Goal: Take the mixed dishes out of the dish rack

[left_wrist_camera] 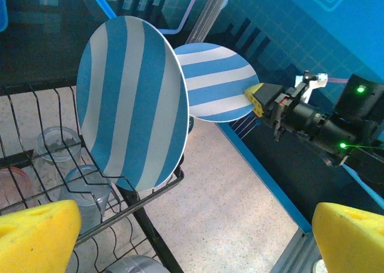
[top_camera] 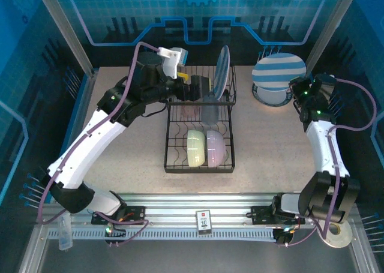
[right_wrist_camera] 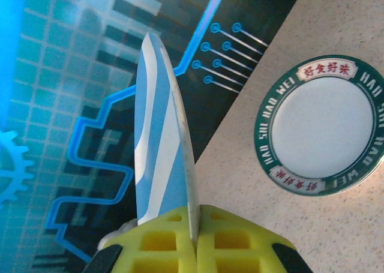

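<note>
Right wrist view. A: right gripper (right_wrist_camera: 195, 242) clamped on the striped plate (right_wrist_camera: 162, 135) by its rim, above the table (right_wrist_camera: 246, 192), beside a green-rimmed dish (right_wrist_camera: 321, 126).
B: Judged stiff, glazed, slippery, breakable; a rim hold suits. Left gripper (left_wrist_camera: 192, 225) stands apart, facing the racked plate (left_wrist_camera: 132, 105) in the dish rack (left_wrist_camera: 147, 228).

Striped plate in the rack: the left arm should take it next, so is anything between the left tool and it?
Nothing visible blocks it. The open left tool faces the striped plate directly; only the dish rack wire holding its lower edge crosses there, and the tumblers sit lower left.
</note>
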### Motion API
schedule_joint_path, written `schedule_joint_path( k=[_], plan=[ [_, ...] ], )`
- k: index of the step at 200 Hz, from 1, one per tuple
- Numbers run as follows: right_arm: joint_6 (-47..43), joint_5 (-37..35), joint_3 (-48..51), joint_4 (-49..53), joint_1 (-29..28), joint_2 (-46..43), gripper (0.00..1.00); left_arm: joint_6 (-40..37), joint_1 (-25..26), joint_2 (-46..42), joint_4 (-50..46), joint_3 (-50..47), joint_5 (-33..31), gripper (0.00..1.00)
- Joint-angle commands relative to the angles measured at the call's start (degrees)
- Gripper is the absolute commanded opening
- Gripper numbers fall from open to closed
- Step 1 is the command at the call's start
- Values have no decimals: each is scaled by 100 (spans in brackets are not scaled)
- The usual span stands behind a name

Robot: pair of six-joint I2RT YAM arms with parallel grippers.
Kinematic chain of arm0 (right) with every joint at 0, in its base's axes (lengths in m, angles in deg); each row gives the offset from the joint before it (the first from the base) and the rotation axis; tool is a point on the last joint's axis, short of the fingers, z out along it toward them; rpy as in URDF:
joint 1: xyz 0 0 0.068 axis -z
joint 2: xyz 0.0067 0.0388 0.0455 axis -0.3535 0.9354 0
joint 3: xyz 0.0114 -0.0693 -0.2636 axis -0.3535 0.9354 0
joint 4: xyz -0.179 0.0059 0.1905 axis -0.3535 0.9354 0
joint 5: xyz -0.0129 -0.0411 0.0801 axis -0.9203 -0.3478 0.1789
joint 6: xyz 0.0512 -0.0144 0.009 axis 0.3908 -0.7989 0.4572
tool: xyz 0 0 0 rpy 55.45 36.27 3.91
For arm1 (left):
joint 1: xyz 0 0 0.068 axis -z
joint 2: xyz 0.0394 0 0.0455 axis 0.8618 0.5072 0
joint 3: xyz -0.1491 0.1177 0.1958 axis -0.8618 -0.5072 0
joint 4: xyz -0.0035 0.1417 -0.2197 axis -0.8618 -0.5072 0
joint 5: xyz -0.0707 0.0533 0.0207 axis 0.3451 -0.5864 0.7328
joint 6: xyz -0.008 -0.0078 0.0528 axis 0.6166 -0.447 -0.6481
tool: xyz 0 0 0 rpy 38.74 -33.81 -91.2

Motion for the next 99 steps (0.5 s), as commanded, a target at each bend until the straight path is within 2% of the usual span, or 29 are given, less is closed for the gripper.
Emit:
schedule_joint_path(
  k=[1,68,99],
  plan=[
    [-15,7,125,-1163,131,325,0,237,-55,19,118,-46,115,99],
    [-30,407,179,-2185,417,1795,0,913,-49,374,760,-195,101,99],
    [198,905,20,-2755,599,2570,0,1216,-47,532,917,-180,-10,99]
  ],
)
